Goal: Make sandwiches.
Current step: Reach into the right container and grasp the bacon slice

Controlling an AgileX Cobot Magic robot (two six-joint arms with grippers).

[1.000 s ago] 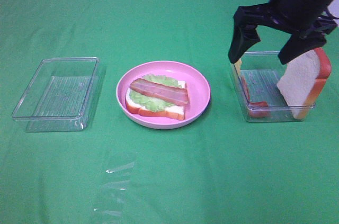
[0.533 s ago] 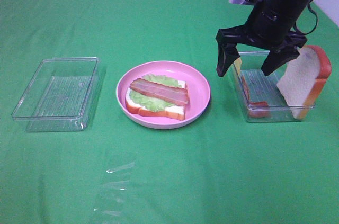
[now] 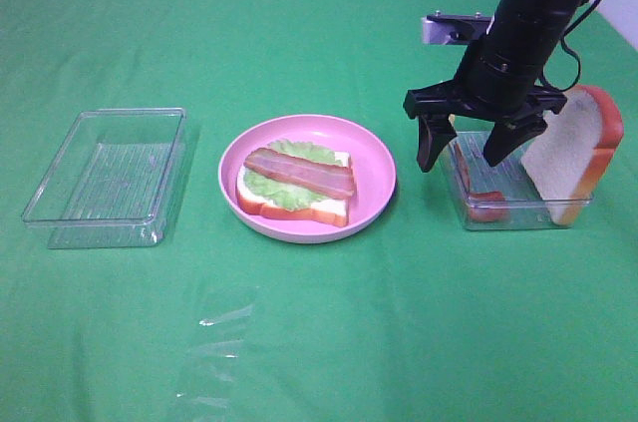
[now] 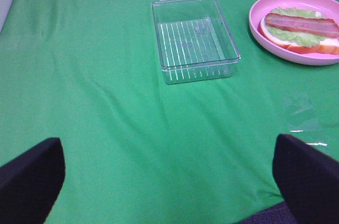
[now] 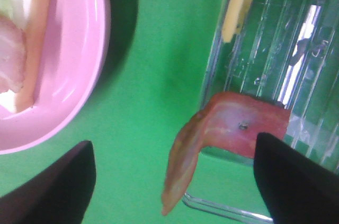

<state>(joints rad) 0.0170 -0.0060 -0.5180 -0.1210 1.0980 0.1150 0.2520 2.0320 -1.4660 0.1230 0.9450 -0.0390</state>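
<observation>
We poise our right gripper (image 3: 461, 161), spread and empty, above the bacon strip (image 5: 222, 128) draped over the clear tray (image 3: 518, 217) wall, ready to pinch it; our left gripper (image 4: 169, 181) idles, spread wide.

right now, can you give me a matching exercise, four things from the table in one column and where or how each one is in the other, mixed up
Things:
1. loose bread slice
2. left tray
3. half-built sandwich
4. right gripper

States:
A. lies on the pink plate
B. open, above the right tray's plate-side wall
C. holds nothing
D. leans upright in the right tray

Pairs: 1-D, 2-C, 3-A, 4-B
</observation>
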